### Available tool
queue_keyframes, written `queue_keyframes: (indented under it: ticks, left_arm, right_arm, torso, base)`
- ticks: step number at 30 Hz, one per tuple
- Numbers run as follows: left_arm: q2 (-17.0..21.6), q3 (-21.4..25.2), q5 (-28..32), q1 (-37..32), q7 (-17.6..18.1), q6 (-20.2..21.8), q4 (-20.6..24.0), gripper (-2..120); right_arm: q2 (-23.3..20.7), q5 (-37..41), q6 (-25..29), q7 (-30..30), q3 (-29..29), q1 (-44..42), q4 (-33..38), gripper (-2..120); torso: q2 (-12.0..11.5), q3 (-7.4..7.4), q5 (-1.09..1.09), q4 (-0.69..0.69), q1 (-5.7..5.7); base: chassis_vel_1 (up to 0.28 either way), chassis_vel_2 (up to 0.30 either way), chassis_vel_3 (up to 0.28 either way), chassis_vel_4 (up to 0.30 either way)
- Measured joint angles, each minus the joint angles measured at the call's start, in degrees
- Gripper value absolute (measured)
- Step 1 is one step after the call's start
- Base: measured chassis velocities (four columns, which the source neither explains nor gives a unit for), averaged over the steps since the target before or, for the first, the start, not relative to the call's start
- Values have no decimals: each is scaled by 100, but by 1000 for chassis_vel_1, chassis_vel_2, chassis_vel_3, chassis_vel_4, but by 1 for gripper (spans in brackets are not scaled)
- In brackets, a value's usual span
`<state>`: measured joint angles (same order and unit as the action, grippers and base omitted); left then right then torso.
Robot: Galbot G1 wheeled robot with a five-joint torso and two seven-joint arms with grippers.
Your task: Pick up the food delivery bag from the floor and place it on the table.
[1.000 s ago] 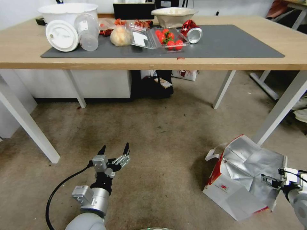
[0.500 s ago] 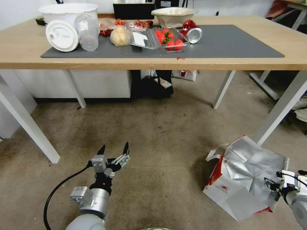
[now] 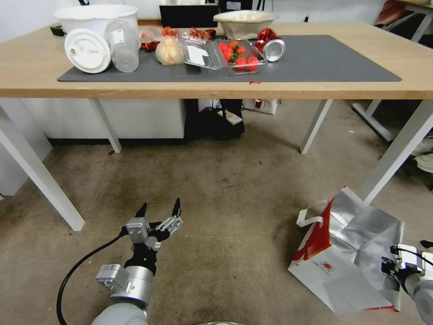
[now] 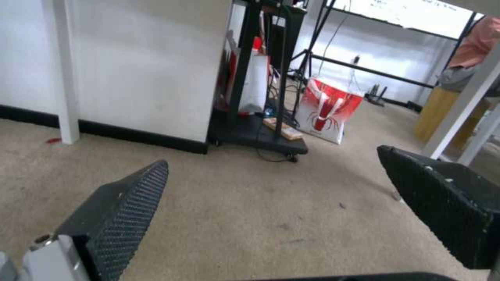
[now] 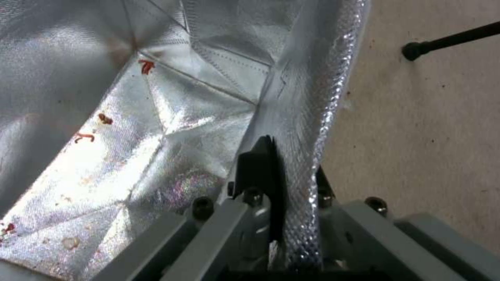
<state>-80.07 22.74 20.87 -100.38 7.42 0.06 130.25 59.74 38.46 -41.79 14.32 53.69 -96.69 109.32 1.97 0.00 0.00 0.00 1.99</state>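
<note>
The food delivery bag (image 3: 336, 266), white with a red gusset, a round red logo and silver foil lining, stands tilted on the floor (image 3: 225, 216) at the lower right. My right gripper (image 3: 391, 266) is shut on the bag's right foil-lined wall (image 5: 297, 128), one finger inside and one outside. The bag's foil interior (image 5: 130, 128) carries small red stains. My left gripper (image 3: 158, 211) hovers open above the carpet at the lower left, holding nothing; its fingertips (image 4: 135, 195) are far apart. The table (image 3: 216, 88) spans the view behind, with a dark grey mat (image 3: 324, 61).
On the mat lie a white bowl (image 3: 97, 16), a round lid (image 3: 87, 49), a clear cup (image 3: 122, 45), a tomato tray (image 3: 237, 54), a beige bowl (image 3: 246, 21) and a can (image 3: 273, 47). White table legs (image 3: 397, 153) stand close to the bag. A red-and-white bag (image 4: 328, 111) sits under the table.
The bag has been tipped further to the right and its right wall drawn along by the right gripper, which shifted slightly right and down. The left gripper barely moved.
</note>
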Motion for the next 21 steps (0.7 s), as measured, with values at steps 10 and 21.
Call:
queue_keyframes:
  ticks: [10,21]
  left_arm:
    - [42,44,-23,45,-53,0,-45,100]
    - [52,68,-25,77,-20,0,-45,100]
  right_arm:
    - [-110,28,259,-623,96,-113,248,0]
    - [-660,67,303,-1287,235,-468,980,0]
  torso:
    - [0,0,1,0,0]
    - [0,0,0,0,0]
  base:
    - [0,0,0,0]
    - [0,0,0,0]
